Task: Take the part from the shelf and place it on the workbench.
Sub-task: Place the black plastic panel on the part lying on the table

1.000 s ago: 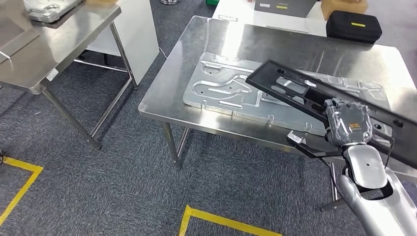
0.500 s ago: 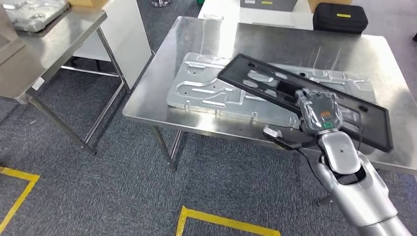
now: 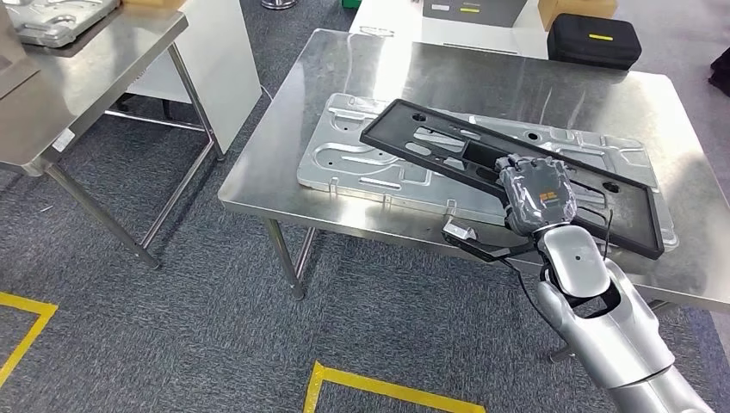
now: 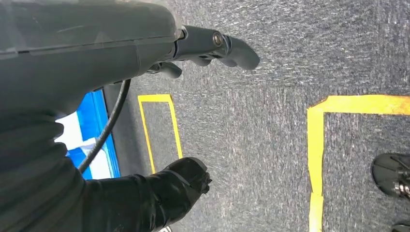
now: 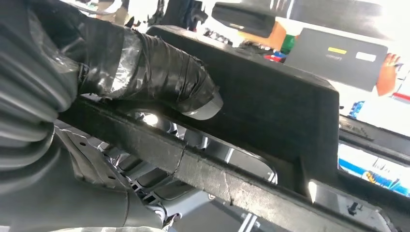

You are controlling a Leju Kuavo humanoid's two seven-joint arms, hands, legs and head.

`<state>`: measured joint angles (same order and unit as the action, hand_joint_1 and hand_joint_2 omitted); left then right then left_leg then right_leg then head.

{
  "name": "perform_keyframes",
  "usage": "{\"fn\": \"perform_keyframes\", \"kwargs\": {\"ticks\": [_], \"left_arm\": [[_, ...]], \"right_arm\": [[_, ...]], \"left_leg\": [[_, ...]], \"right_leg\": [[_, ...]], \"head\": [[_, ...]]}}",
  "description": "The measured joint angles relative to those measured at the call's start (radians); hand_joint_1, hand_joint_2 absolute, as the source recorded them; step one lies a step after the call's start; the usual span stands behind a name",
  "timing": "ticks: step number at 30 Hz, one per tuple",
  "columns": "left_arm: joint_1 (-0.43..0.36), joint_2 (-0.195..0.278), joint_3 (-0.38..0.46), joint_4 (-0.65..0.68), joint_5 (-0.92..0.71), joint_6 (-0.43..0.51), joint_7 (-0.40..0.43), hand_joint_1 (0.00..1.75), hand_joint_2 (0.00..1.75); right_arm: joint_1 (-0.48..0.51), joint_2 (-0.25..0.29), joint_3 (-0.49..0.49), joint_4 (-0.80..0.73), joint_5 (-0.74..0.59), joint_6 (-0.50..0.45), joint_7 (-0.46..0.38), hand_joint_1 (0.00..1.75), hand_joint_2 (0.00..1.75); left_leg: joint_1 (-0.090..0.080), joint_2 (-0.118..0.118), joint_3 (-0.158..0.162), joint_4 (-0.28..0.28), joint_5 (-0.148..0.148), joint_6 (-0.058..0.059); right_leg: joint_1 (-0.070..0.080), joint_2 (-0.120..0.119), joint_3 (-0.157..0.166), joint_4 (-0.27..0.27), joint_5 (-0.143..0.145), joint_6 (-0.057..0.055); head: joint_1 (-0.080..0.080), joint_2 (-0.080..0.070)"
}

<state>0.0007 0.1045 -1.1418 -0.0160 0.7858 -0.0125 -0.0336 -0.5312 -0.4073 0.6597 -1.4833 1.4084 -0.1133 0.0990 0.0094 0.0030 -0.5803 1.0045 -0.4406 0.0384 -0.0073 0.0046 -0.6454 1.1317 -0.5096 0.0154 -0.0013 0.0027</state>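
The part is a long black rectangular frame with cut-outs. My right hand grips it near the middle of its near long edge. The frame is tilted over the steel workbench, just above a large silver stamped plate that lies there; I cannot tell if they touch. In the right wrist view a taped finger wraps over the black frame, with the room beyond. My left hand hangs over the carpet, thumb and dark fingers apart, holding nothing.
A second steel table stands at the left, beside a white cabinet. A black case sits beyond the workbench. Yellow tape marks the carpet in front. A person's shoe is on the floor near my left side.
The whole view has shifted as the camera moved. The black frame and my right hand have come further in over the workbench, and the frame now lies across the silver plate.
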Motion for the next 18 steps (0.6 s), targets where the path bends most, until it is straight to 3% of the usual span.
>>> {"fn": "perform_keyframes", "kwargs": {"ticks": [2, 3, 4, 6, 8, 9, 13, 15, 17, 18], "left_arm": [[0.0, 0.0, -0.001, 0.0, 0.0, 0.0, 0.0, 0.0, 1.75], [0.0, 0.0, -0.001, 0.0, 0.0, 0.0, 0.0, 0.0, 1.75], [0.0, 0.0, -0.002, 0.0, 0.0, 0.0, 0.0, 0.0, 1.75], [0.0, -0.001, -0.003, 0.0, 0.0, 0.0, 0.0, 0.0, 1.75], [0.0, -0.002, -0.005, 0.0, 0.0, 0.0, -0.001, 0.0, 1.75], [0.0, -0.002, -0.005, 0.0, 0.0, 0.0, -0.001, 0.0, 1.75], [0.0, -0.003, -0.005, 0.001, 0.002, 0.0, -0.005, 0.0, 1.75], [0.0, -0.003, -0.005, 0.001, 0.004, 0.0, -0.007, 0.0, 1.75], [0.0, -0.003, -0.005, 0.001, 0.004, 0.0, -0.008, 0.0, 1.75], [0.0, -0.003, -0.005, 0.001, 0.004, 0.0, -0.008, 0.0, 1.75]], "right_arm": [[-0.001, -0.002, 0.003, 0.004, 0.0, 0.0, 0.001, 1.75, 1.75], [0.0, -0.002, 0.005, 0.006, 0.0, 0.0, 0.001, 1.75, 1.75], [0.001, -0.003, 0.007, 0.008, -0.001, 0.0, 0.001, 1.75, 1.75], [0.0, -0.006, 0.011, 0.011, -0.004, 0.0, 0.002, 1.75, 1.75], [-0.003, -0.011, 0.013, 0.011, -0.006, 0.0, 0.003, 1.75, 1.75], [-0.004, -0.014, 0.014, 0.011, -0.007, 0.0, 0.004, 1.75, 1.75], [-0.005, -0.025, 0.014, 0.011, -0.009, 0.0, 0.009, 1.75, 1.75], [-0.007, -0.027, 0.014, 0.01, -0.01, 0.0, 0.01, 1.75, 1.75], [-0.006, -0.028, 0.014, 0.01, -0.01, 0.001, 0.011, 1.75, 1.75], [-0.004, -0.028, 0.014, 0.011, -0.01, 0.001, 0.011, 1.75, 1.75]], "left_leg": [[0.0, 0.001, 0.0, 0.0, 0.0, 0.002], [0.0, 0.001, 0.0, 0.001, -0.001, 0.002], [0.001, 0.001, 0.0, 0.003, -0.002, 0.001], [0.002, 0.001, 0.002, 0.008, -0.007, -0.003], [-0.001, 0.001, 0.001, 0.015, -0.013, -0.01], [-0.003, 0.001, -0.001, 0.017, -0.014, -0.015], [-0.003, 0.003, -0.005, 0.026, -0.025, -0.034], [-0.001, 0.002, -0.038, 0.102, -0.073, -0.041], [0.0, 0.001, -0.101, 0.238, -0.136, -0.045], [0.001, 0.001, -0.127, 0.29, -0.151, -0.046]], "right_leg": [[-0.005, -0.001, -0.061, 0.126, -0.056, 0.01], [-0.007, -0.001, -0.082, 0.168, -0.065, 0.014], [-0.01, -0.002, -0.087, 0.173, -0.054, 0.016], [-0.015, -0.006, -0.039, 0.073, 0.013, 0.018], [-0.013, -0.01, 0.019, -0.048, 0.057, 0.012], [-0.011, -0.011, 0.032, -0.078, 0.062, 0.008], [-0.01, -0.007, 0.035, -0.094, 0.064, -0.018], [-0.013, -0.006, 0.039, -0.1, 0.068, -0.032], [-0.009, -0.006, 0.039, -0.1, 0.068, -0.039], [-0.007, -0.005, 0.039, -0.1, 0.067, -0.04]], "head": [[0.0, 0.0], [0.0, 0.0], [0.0, 0.0], [0.0, 0.0], [0.0, 0.0], [0.0, 0.0], [-0.001, 0.0], [-0.001, 0.0], [-0.002, 0.0], [-0.002, 0.0]]}}
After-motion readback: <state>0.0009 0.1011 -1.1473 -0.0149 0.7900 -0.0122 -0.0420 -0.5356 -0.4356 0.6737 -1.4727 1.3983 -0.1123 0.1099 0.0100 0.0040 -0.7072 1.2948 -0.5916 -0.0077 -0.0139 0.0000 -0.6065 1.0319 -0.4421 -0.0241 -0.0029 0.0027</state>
